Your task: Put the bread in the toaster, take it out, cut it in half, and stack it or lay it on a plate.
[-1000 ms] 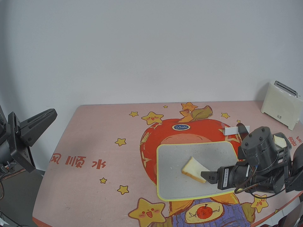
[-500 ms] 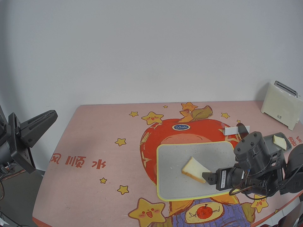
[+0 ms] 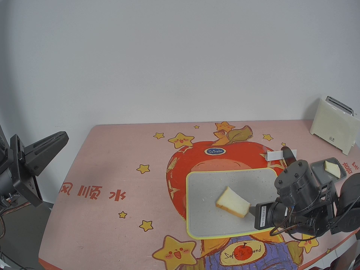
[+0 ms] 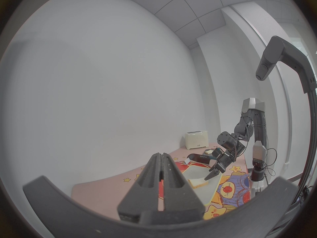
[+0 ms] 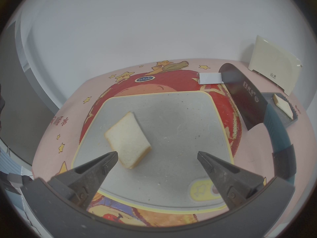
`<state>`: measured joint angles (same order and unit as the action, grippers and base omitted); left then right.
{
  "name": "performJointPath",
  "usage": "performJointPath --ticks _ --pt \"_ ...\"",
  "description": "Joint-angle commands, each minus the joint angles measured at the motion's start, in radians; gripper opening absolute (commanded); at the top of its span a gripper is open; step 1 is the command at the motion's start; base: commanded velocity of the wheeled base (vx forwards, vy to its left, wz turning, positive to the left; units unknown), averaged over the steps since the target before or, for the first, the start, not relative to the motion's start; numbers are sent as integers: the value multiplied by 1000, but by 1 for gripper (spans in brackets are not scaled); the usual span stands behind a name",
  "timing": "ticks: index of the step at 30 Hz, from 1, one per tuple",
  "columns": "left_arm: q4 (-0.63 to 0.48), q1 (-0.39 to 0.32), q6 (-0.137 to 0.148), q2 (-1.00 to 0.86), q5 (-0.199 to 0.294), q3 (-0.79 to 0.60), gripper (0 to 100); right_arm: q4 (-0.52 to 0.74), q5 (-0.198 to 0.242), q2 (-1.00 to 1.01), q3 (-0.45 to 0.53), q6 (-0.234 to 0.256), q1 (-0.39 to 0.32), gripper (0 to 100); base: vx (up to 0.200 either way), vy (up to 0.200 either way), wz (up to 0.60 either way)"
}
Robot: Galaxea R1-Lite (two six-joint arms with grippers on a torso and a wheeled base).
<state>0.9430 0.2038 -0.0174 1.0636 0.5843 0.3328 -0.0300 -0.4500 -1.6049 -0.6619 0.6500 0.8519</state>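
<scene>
A wedge of white bread (image 3: 232, 203) (image 5: 128, 144) lies flat on the grey cutting board (image 3: 210, 184) (image 5: 178, 123). My right gripper (image 3: 252, 210) (image 5: 156, 156) stands open, low over the board's near right part, with its tips just beside the bread and nothing between the fingers. Another bread piece (image 3: 332, 168) (image 5: 282, 104) rests on a small grey plate (image 3: 318, 169). The cream toaster (image 3: 333, 124) (image 5: 274, 66) stands at the far right. My left gripper (image 3: 39, 152) (image 4: 161, 179) is shut and held off the table's left side.
A knife with a black blade (image 5: 242, 95) and a teal handle (image 5: 275, 126) lies between the board and the plate, its tip by a white card (image 3: 275, 155). The pink printed tabletop (image 3: 123, 169) is bare on the left half.
My right arm has sunk and shifted, uncovering the plate. Its fingertips have drawn closer together. The bread and my left arm have stayed put.
</scene>
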Motion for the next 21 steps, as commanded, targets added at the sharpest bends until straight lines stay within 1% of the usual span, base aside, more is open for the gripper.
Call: performJointPath --ticks 1,12,13,15,21 --pt "0 0 -1 1 0 0 0 7 1 -6 1 0 13 0 0 0 0" --pt "0 0 1 1 12 -1 0 1 -6 3 5 0 15 0 0 0 0" --pt "0 0 1 1 12 -1 0 -5 -36 3 4 0 13 0 0 0 0" --pt "0 0 1 1 14 -1 0 -5 -56 6 7 0 13 0 0 0 0" --pt "0 0 1 1 14 -3 0 -1 -59 34 28 -10 15 0 0 0 0"
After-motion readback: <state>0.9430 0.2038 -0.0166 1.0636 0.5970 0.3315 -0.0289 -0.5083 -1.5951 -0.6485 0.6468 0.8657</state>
